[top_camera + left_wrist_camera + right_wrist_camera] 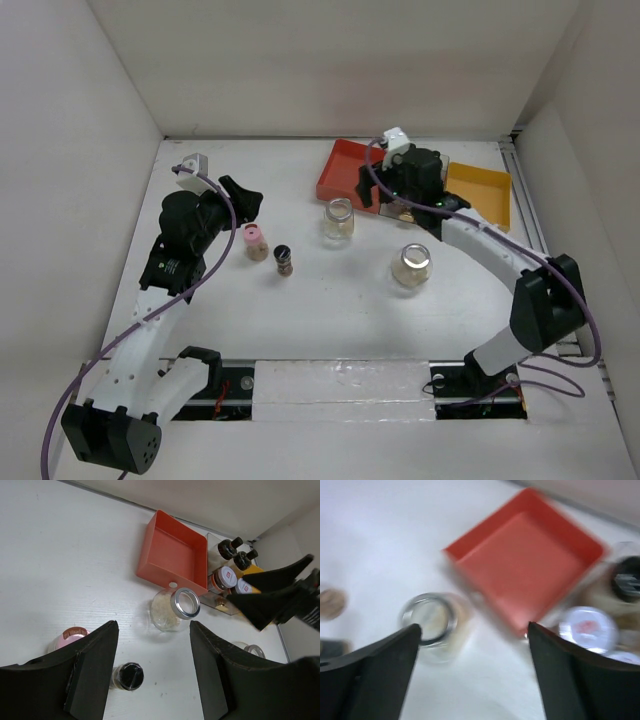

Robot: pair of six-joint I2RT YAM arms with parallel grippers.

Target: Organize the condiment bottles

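Note:
A pink-capped bottle [254, 241] and a black-capped bottle [284, 260] stand left of centre. Two clear glass jars stand on the table, one [339, 219] in front of the red tray [345, 168] and one [411, 264] nearer. In the left wrist view, two black-capped bottles [230, 547] and two short white-lidded jars [225, 577] stand in a clear tray right of the red tray [175, 555]. My left gripper [245, 196] is open and empty, above and behind the pink-capped bottle [70, 639]. My right gripper [372, 192] is open and empty over the red tray's near edge, beside the jar [432, 620].
A yellow tray [480, 190] lies at the far right, partly under my right arm. White walls close the table at the back and on both sides. The right wrist view is blurred.

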